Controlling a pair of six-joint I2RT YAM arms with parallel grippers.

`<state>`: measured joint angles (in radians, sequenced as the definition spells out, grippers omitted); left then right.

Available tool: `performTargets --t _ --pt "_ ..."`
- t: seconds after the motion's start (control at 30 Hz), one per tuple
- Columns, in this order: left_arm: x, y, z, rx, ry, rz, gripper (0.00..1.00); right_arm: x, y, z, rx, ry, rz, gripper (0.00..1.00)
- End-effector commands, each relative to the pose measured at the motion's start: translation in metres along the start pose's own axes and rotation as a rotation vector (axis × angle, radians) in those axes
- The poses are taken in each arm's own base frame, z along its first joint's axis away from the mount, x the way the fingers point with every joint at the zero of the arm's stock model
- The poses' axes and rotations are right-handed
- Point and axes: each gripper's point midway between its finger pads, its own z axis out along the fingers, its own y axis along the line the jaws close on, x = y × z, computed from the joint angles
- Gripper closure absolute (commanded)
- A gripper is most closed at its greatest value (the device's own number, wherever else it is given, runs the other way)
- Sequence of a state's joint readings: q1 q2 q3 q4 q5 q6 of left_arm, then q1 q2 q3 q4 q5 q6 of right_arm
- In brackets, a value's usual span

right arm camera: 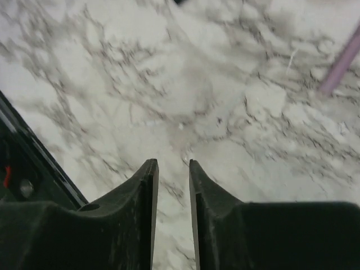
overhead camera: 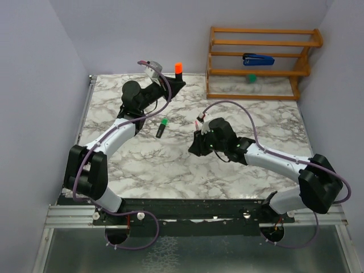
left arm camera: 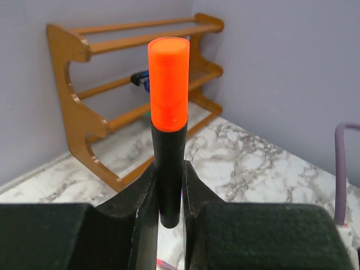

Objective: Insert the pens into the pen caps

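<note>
My left gripper (overhead camera: pixel 177 81) is at the back of the table, shut on a black pen with an orange end (overhead camera: pixel 178 68) that it holds upright. In the left wrist view the pen (left arm camera: pixel 168 112) stands between the fingers (left arm camera: pixel 194 185). A black pen with a green end (overhead camera: pixel 161 128) lies on the marble between the arms. A green cap (overhead camera: pixel 251 78) sits in the foot of the wooden rack. My right gripper (overhead camera: pixel 194 149) hovers low over the marble; its jaws (right arm camera: pixel 170 164) are slightly apart and empty. A small pink thing (overhead camera: pixel 197 121) shows behind the right wrist; I cannot tell what it is.
A wooden rack (overhead camera: pixel 259 71) stands at the back right with a blue stapler-like object (overhead camera: pixel 259 58) on a rail. Purple cables loop over both arms. The table's black front rail (right arm camera: pixel 22 169) lies near the arm bases.
</note>
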<state>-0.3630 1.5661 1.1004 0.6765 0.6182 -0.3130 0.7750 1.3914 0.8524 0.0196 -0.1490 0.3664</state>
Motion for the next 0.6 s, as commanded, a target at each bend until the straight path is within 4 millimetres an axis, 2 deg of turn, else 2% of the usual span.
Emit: performTargets --t 0.0,0.07,0.13,0.2,0.3,0.37,0.47,0.57 --pt "-0.01 0.015 -0.008 -0.099 -0.077 0.026 1.0 0.007 -0.008 -0.018 0.059 0.053 0.015 0.53" --pt "0.014 0.029 -0.017 -0.177 -0.022 0.005 1.0 -0.02 -0.016 -0.028 0.128 -0.048 0.005 0.36" --pt "0.04 0.047 -0.029 -0.286 0.041 -0.011 1.0 -0.052 -0.026 -0.044 0.21 -0.175 0.009 0.25" --pt "0.065 0.065 -0.04 -0.391 0.126 -0.036 1.0 -0.08 -0.031 -0.062 0.259 -0.291 0.019 0.2" --pt "0.114 0.097 -0.059 -0.588 0.331 -0.071 1.0 -0.107 -0.035 -0.083 0.305 -0.402 0.025 0.17" --pt "0.149 0.107 -0.075 -0.689 0.508 -0.077 1.0 -0.119 -0.041 -0.09 0.354 -0.431 0.021 0.17" --pt "0.185 0.116 -0.092 -0.816 0.686 -0.058 1.0 -0.125 -0.055 -0.088 0.428 -0.42 0.003 0.2" --pt "0.21 0.118 -0.106 -0.887 0.832 -0.052 1.0 -0.127 -0.066 -0.071 0.444 -0.351 0.0 0.27"
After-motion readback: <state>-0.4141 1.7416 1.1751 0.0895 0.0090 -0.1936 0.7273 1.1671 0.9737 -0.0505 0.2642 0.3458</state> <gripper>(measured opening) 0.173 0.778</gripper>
